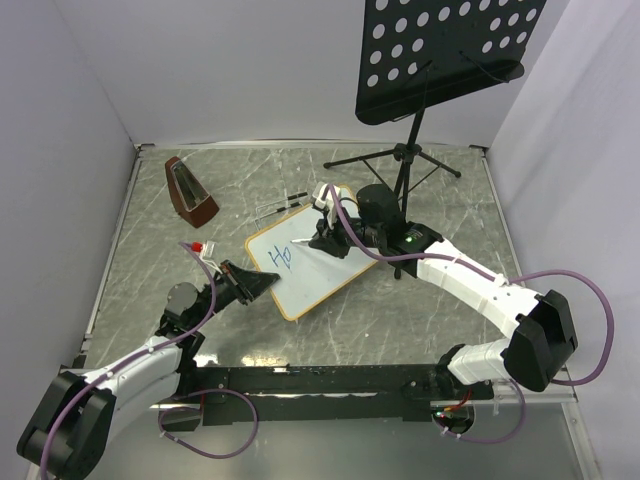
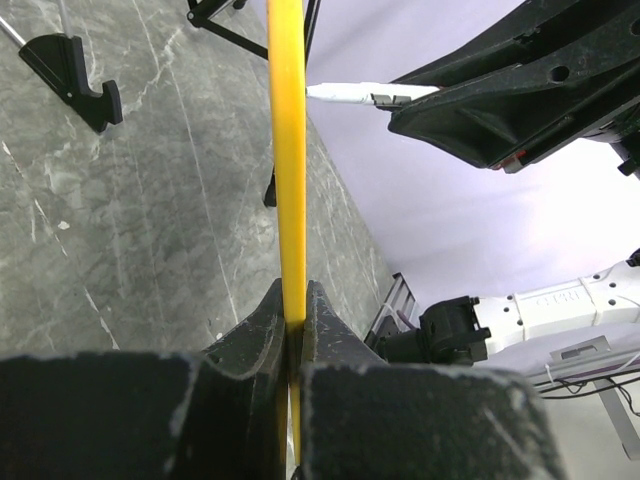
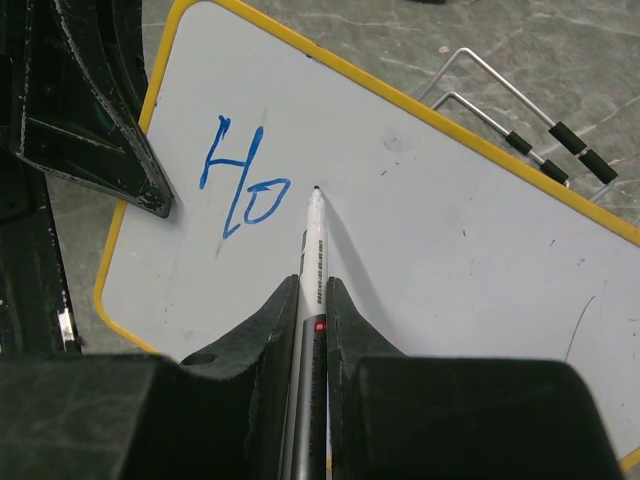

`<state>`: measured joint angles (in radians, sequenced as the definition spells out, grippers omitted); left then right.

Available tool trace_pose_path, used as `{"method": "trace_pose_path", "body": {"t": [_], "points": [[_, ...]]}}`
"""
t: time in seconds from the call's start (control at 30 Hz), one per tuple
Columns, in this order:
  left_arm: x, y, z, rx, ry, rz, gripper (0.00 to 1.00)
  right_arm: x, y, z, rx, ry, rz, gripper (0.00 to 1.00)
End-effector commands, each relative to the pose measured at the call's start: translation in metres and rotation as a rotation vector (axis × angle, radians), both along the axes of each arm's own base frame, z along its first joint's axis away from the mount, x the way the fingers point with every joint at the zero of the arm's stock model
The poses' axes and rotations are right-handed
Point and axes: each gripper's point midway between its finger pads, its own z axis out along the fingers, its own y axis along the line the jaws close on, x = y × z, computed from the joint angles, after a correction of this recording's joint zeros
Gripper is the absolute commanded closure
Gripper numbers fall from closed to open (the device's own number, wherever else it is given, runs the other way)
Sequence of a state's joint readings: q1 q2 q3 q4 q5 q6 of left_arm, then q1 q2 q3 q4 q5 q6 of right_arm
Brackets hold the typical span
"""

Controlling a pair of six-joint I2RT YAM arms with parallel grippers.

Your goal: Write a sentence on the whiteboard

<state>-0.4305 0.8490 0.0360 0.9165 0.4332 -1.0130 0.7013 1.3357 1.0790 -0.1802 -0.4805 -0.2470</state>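
**Board clamped at its edge, marker at the second letter**

Whiteboard (image 1: pixel 310 265): mid-desk, set on a diagonal, one end toward the left arm and the other toward the music stand's legs. The frame reads yellow in both wrist views. The end at the left gripper is held up off the desk.

Sentence (image 3: pixel 240 185): only "Ho" is written, in blue, at the end of the board nearest the left gripper. The rest of the surface is white apart from a few faint specks.

Marker (image 3: pixel 312 250): white barrel, with its tip just right of the "o". The tip is on or barely above the surface; contact cannot be told.

Right gripper (image 3: pixel 312 300): narrow, fingers closed on the marker barrel, poised over the board.

Left gripper (image 2: pixel 295 315): pinched tight on the board's frame. Its wrist view shows the frame edge-on, running straight up from between the fingers.

Surroundings:
- Wire stand (image 3: pixel 520 130): has black sleeves and lies on the desk just past the board's far edge.
- Small red item (image 1: pixel 197 246): near the left gripper; too small to identify.
- Metronome (image 1: pixel 190 190): brown, upright, far left, well apart from the board.
- Music stand (image 1: pixel 445 55): black perforated plate at upper right, tripod legs behind the right gripper.
- Desk (image 1: pixel 200 330): grey, marbled.
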Motion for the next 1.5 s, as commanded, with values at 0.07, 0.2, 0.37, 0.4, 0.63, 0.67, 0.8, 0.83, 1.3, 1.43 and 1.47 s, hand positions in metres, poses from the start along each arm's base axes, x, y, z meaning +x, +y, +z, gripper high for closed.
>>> {"method": "trace_pose_path", "body": {"t": [0.07,0.2,0.37,0.4,0.63,0.67,0.8,0.83,1.3,1.43,1.47], "points": [[-0.006,0.0,0.053,-0.107,-0.182,-0.022,0.99,0.002,0.004,0.01,0.019,-0.015,0.013,1.0],[-0.004,0.002,0.057,-0.114,-0.189,-0.009,0.99,-0.003,0.0,0.002,0.005,-0.004,0.021,1.0],[-0.001,0.004,0.059,-0.117,-0.191,0.009,0.99,-0.01,-0.004,-0.003,-0.006,0.008,0.037,1.0],[-0.001,0.005,0.06,-0.118,-0.192,0.012,0.99,-0.012,-0.005,-0.004,-0.008,0.012,0.039,1.0],[0.004,0.01,0.062,-0.119,-0.193,0.037,0.99,-0.025,-0.01,-0.02,-0.035,0.054,0.065,1.0],[0.004,0.01,0.062,-0.12,-0.194,0.036,0.99,-0.026,-0.011,-0.022,-0.039,0.061,0.065,1.0],[0.004,0.009,0.06,-0.118,-0.188,0.031,0.99,-0.028,-0.012,-0.024,-0.038,0.062,0.069,1.0],[0.005,0.009,0.059,-0.115,-0.187,0.033,0.99,-0.027,-0.011,-0.022,-0.034,0.06,0.068,1.0],[0.001,0.007,0.05,-0.104,-0.173,0.004,0.99,-0.006,0.003,0.026,0.049,-0.036,0.047,1.0],[-0.002,0.005,0.05,-0.104,-0.173,-0.013,0.99,-0.001,0.007,0.024,0.047,-0.027,0.045,1.0],[-0.002,0.005,0.049,-0.103,-0.172,-0.016,0.99,-0.001,0.008,0.025,0.051,-0.027,0.047,1.0]]}}
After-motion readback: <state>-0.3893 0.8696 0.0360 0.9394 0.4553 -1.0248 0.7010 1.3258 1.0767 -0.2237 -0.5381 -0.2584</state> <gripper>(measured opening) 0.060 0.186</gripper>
